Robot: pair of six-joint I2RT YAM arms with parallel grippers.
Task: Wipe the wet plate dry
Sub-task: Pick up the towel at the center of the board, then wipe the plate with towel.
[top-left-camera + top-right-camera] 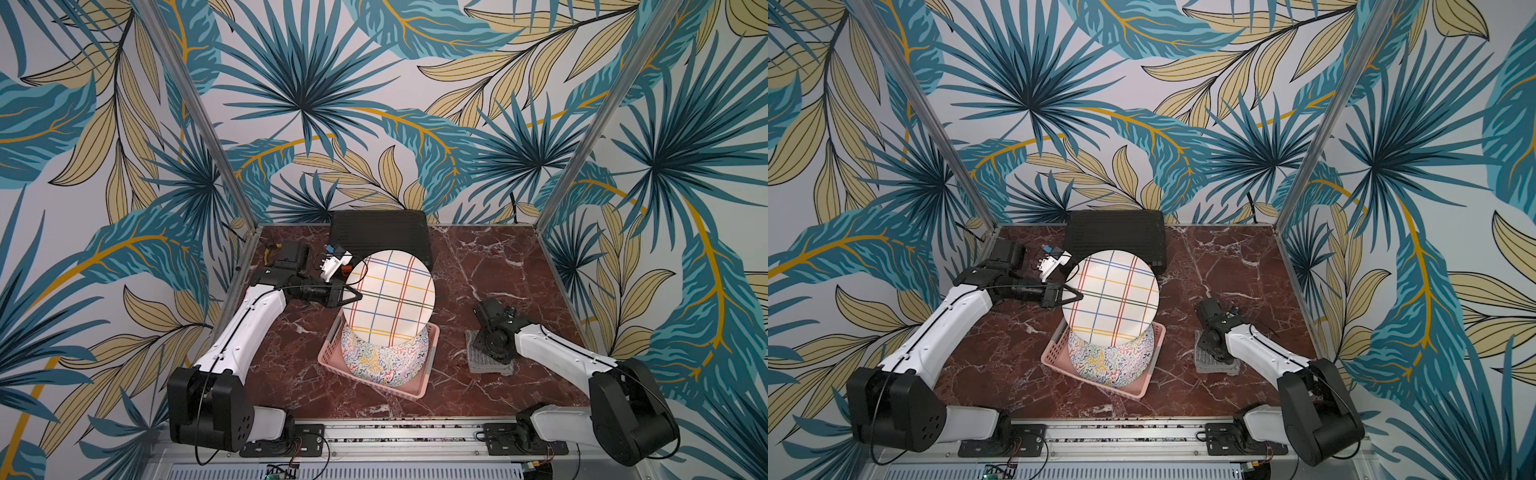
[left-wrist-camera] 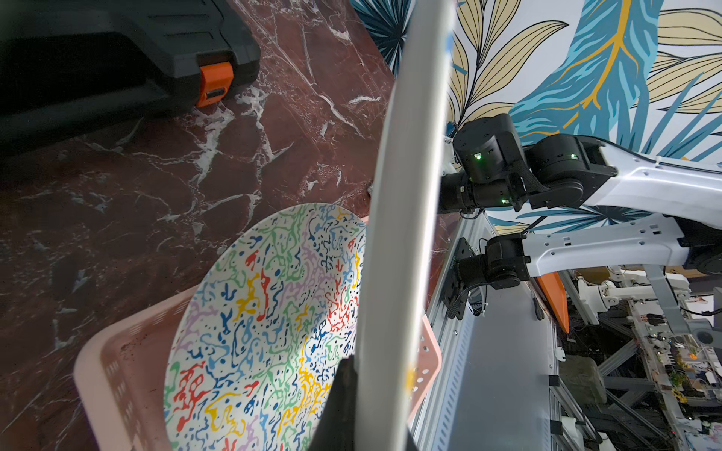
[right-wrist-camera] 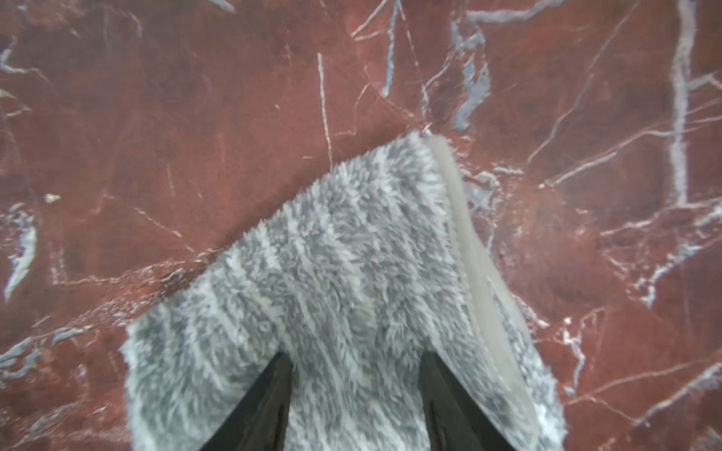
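Observation:
The wet plate [image 1: 390, 299] [image 1: 1111, 299], white with coloured plaid lines, is held up on edge above the pink basket. My left gripper [image 1: 355, 296] [image 1: 1077, 296] is shut on its left rim. In the left wrist view the plate [image 2: 406, 195] shows edge-on, with one black finger [image 2: 344, 390] against it and the other finger hidden. A fluffy grey cloth [image 3: 344, 254] [image 1: 473, 361] [image 1: 1204, 363] lies flat on the marble at the right. My right gripper [image 3: 355, 355] [image 1: 492, 351] points down onto it, jaws open, both tips resting on the pile.
The pink basket [image 1: 415, 390] [image 1: 1138, 388] holds a second plate with colourful squiggles [image 1: 382, 361] [image 2: 254, 312]. A black case with an orange latch [image 1: 378, 232] [image 2: 117, 58] sits at the back. A small white device [image 1: 336, 262] lies behind the left gripper.

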